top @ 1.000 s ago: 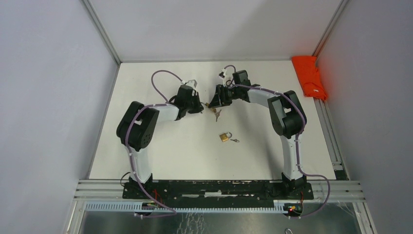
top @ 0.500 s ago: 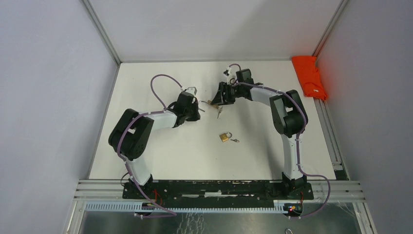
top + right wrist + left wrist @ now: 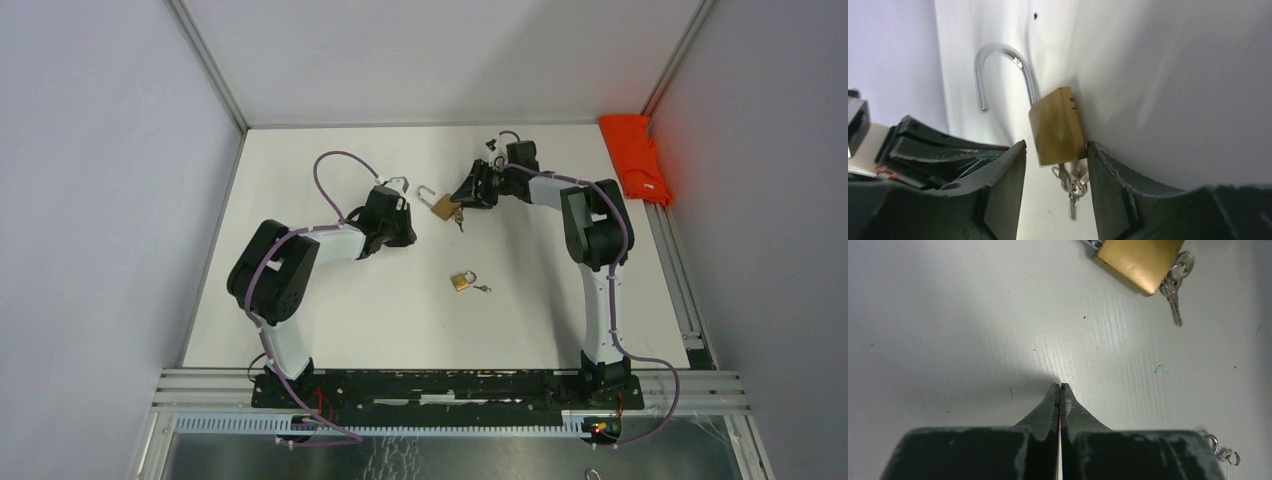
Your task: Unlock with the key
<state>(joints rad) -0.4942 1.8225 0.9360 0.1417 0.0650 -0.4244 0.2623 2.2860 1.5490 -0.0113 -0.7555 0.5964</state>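
Padlock (image 3: 1057, 126), brass, is lying on the white table (image 3: 330, 320) with its shackle (image 3: 998, 65) swung open and its keys (image 3: 1071, 184) hanging from the bottom end. It is sitting beyond the second padlock (image 3: 461, 281), slightly to that one's left. The right gripper (image 3: 1055, 145) is hovering farther beyond the second padlock, its jaws parted just wider than the brass body and apparently not clamping it. The left gripper (image 3: 1060, 387) is waiting beyond and left of the second padlock, jaws pressed together on nothing. An orange cloth (image 3: 635, 160) is lying far right of it.
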